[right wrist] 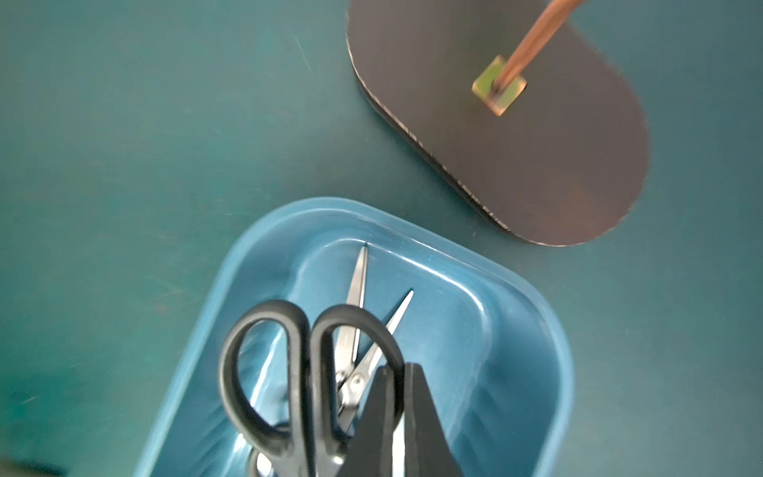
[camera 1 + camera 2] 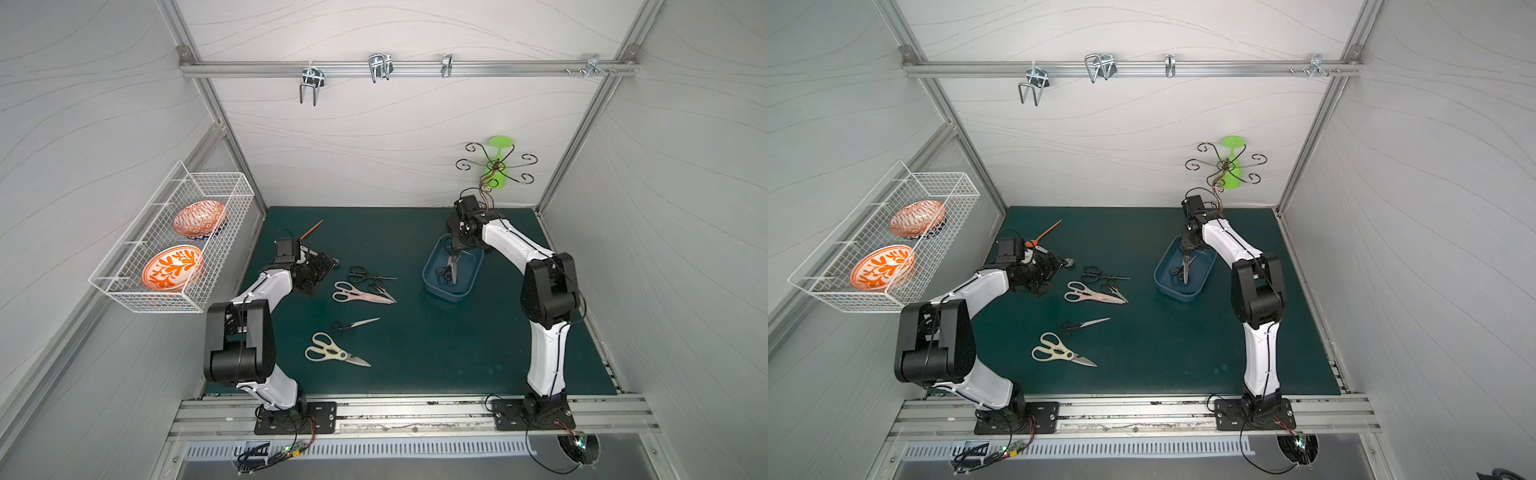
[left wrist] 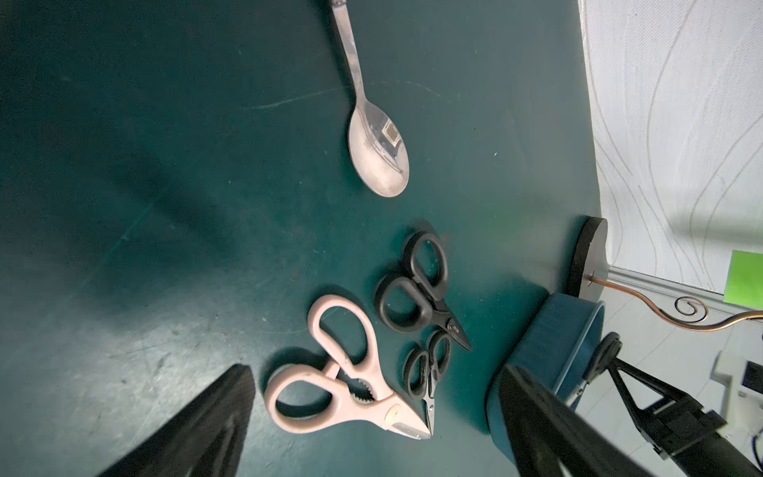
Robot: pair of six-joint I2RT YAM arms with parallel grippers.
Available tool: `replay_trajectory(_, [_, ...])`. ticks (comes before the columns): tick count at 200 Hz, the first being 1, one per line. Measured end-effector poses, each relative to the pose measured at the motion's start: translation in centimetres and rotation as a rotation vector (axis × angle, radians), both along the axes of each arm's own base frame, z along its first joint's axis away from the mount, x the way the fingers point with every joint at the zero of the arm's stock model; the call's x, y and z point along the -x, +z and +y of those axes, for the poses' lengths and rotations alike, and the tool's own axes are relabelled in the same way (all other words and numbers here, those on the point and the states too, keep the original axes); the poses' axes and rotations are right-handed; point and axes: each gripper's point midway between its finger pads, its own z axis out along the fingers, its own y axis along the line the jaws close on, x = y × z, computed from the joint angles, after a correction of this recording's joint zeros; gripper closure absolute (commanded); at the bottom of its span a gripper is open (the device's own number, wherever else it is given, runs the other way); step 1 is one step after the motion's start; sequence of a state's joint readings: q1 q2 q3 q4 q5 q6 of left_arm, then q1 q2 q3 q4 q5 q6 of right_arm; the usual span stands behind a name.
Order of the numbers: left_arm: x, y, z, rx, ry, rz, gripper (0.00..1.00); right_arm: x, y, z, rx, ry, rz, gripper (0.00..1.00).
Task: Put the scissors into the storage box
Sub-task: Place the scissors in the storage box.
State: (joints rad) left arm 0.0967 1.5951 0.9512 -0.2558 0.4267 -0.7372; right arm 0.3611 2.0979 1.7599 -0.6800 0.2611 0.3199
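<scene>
Steel blades point down into the box (image 2: 440,291): the right gripper (image 1: 398,371) is clamped shut on one handle loop of the black scissors (image 1: 299,363), so the pair hangs near upright from the pinch, blades slightly parted. Judgement: holding by a loop lets the weight swing the tips downward, and with the tips inside the walls, letting go should drop the pair in rather than onto the mat (image 2: 415,353). Whether the tips touch the box floor I cannot tell from the wrist view. Dark rings lie on that floor in both top views, probably handles of pairs already stowed; count unclear. Box sits right of mid-mat toward the back, just beside the base of a wire stand (image 1: 516,136), within the right arm's reach, which suits that arm as depositor. Left gripper (image 3: 375,367) stands wide open and holds nothing. It hovers near the cluster at mid-mat, and its wrist view frames the pink shears (image 3: 371,409) between the fingers, with two black pairs (image 3: 413,297) just beside them. Judgement: it is spread that wide to straddle the thick pink handles. Also outside the box: a small pair (image 2: 353,325) and the cream shears (image 2: 332,353), nearer the front. Metal spoon (image 3: 380,157) and orange spoon (image 2: 311,230) are not scissors, so out of scope. Task part done; five pairs lie on the mat.
</scene>
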Motion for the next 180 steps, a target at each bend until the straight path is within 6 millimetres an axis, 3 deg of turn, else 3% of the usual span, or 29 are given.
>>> replay_trajectory(42, [0.0, 0.0, 0.0, 0.0, 0.0, 0.0, 0.03, 0.1, -3.0, -0.1, -0.01, -0.014, 0.065, 1.0])
replay_trajectory(74, [0.0, 0.0, 0.0, 0.0, -0.001, 0.0, 0.03, 0.3, -3.5, 0.0, -0.019, -0.006, 0.082, 0.82])
replay_trajectory(121, [0.1, 0.0, -0.5, -0.003, -0.016, -0.001, 0.04, 0.3, -3.5, -0.1, 0.0, 0.02, 0.084, 0.72])
replay_trajectory(148, [0.3, -0.2, -1.2, -0.011, -0.044, 0.004, 0.05, 0.4, -2.5, 0.0, 0.013, 0.046, 0.069, 0.72])
replay_trajectory(180, [0.8, -0.7, -1.7, -0.024, -0.067, 0.026, 0.05, 1.1, 1.3, 1.8, 0.007, 0.124, 0.005, 0.72])
